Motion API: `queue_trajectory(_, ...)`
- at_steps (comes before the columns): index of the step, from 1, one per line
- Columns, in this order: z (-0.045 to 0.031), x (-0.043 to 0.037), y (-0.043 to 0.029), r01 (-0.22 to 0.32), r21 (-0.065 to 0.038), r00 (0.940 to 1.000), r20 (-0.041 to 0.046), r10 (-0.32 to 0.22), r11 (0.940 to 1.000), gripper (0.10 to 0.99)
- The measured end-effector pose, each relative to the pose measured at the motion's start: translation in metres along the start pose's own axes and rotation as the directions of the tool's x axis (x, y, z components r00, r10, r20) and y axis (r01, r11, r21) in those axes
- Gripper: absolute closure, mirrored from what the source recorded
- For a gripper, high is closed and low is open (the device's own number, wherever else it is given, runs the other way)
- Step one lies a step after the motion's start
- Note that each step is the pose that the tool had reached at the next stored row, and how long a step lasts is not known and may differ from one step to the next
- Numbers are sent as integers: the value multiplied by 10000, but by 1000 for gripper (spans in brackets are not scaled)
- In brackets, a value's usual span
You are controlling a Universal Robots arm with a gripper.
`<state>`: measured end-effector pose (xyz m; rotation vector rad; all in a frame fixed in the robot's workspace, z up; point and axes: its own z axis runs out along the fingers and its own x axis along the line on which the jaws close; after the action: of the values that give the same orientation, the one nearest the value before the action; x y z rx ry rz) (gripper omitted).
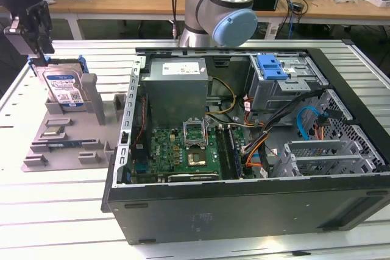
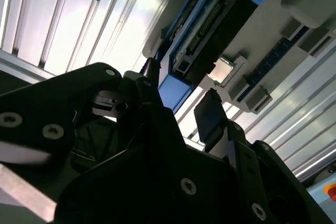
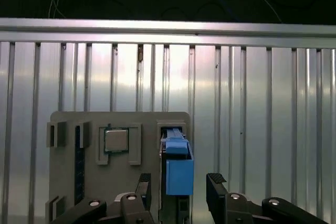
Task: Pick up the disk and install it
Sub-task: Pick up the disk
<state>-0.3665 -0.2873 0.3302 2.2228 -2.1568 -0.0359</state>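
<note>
Now hovering: open pincer over the upright disk

Starting at the exterior view's left, we are watching the pincer (image 1: 35,47) hanging just above the disk (image 1: 63,86), gripping nothing. The disk is standing on edge in a grey plastic stand (image 1: 61,144) on the ribbed metal bench (image 1: 61,211), its long axis pointing up toward the pincer. In the first wrist view we are looking down its thin edge: the blue plastic frame (image 3: 179,174) is lying between the two dark fingers (image 3: 215,184), which are standing apart on either side, clear of it. Toward the exterior view's right, the open computer case (image 1: 244,211) is sitting with its grey metal drive cage (image 1: 286,92) under a blue latch (image 1: 271,66).
</note>
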Motion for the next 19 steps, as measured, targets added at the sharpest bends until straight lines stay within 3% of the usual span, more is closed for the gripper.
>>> queue_trajectory(10,157,-2,-64,66,-5,9999,-158,-66,10000,545)
queue_trajectory(16,318,-6,-75,92,-4,9998,-186,-92,10000,545)
queue_trajectory(19,340,-6,-76,92,-8,9998,-187,-92,10000,545)
